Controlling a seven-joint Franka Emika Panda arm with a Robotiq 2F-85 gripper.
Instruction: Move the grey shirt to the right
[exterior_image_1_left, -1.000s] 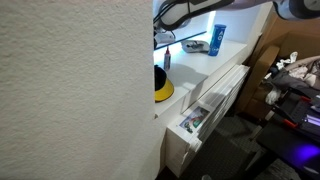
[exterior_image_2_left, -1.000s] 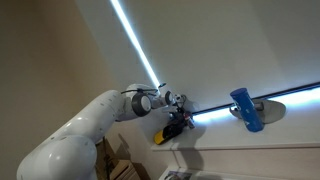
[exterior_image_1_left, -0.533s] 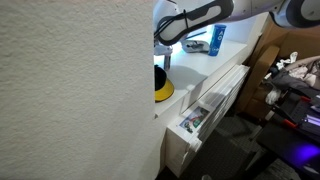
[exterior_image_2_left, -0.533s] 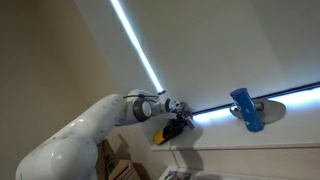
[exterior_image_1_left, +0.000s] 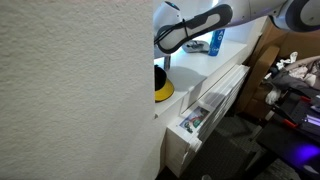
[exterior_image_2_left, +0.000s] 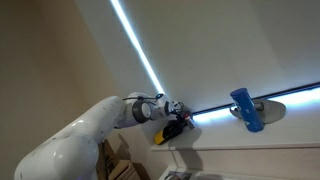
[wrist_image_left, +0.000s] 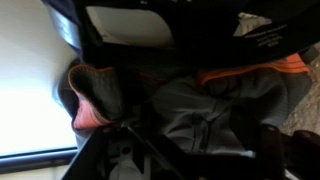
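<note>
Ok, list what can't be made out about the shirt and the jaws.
Grey shirt: wrist view only, dark, blurred, cut off by the frame edges; full shape unclear.
Shirt in both exterior views: not visible; a white wall fills the left half of an exterior view.
Jaws: open, but hard to make out; wrist view dark, exterior views too small.

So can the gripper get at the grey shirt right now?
Probably yes: the wrist view shows the grey shirt close ahead of the gripper with nothing visibly between; it is open.
</note>
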